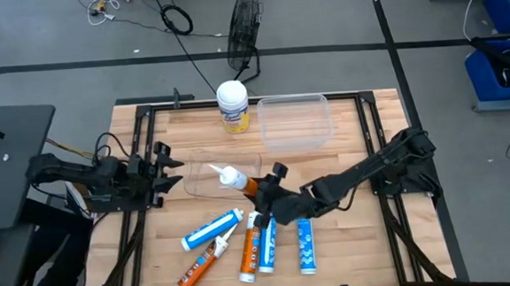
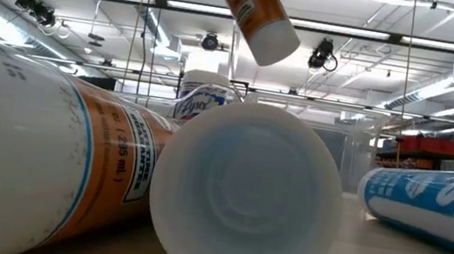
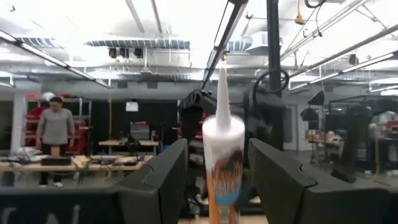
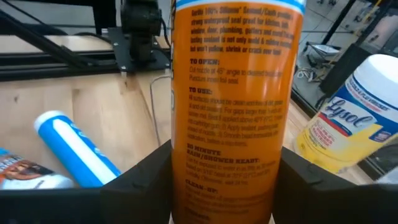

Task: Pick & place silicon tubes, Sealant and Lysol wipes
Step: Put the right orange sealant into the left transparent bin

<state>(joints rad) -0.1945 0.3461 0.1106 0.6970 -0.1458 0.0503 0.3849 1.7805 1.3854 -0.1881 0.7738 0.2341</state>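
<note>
The right gripper [image 1: 267, 198] pinches an orange sealant cartridge [image 1: 242, 182] aloft, Lysol wipes [image 1: 233, 105] well beyond it, left gripper [image 1: 169, 166] spread empty

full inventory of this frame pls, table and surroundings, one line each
Orange sealant cartridge: 1, orange with white nozzle, lifted over the table's middle in the right gripper.
Cartridges lying on table: 5; blue ones; orange ones; all along the near edge.
Lysol wipes: 1, yellow label, white lid, upright at the far edge.
Clear bin: 1, see-through, beside the wipes.
Fan: 1, black, on the floor beyond the table.
Blue crates: blue, floor at far right; count unclear.
Person: 1, grey top, in the room behind.
Left gripper: open, empty, at the left edge.
Right gripper: shut on the orange cartridge.
</note>
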